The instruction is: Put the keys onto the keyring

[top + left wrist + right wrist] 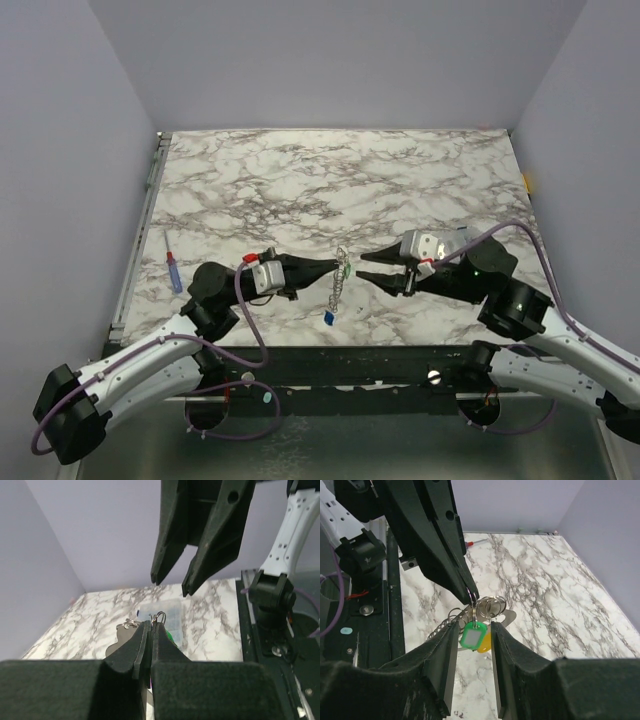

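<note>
Steadying the keyring (pixel 494 603), pinched in the closed left gripper (pixel 150 626), the robot should shut the right gripper (pixel 473 627), now parted, squarely on the green key (pixel 472 635) hanging just under the keyring.

Soft, even overhead light; walls (pixel 300 60) flat, no glare. Marble table (pixel 400 180) bright, with only faint, blurry-edged shadows. Below its near edge, dim and murky. Wrist views: near black fingers (pixel 445 665) dark and blurred; keyring (pixel 490 605) and green key (pixel 472 636) sharp in the right one.
</note>
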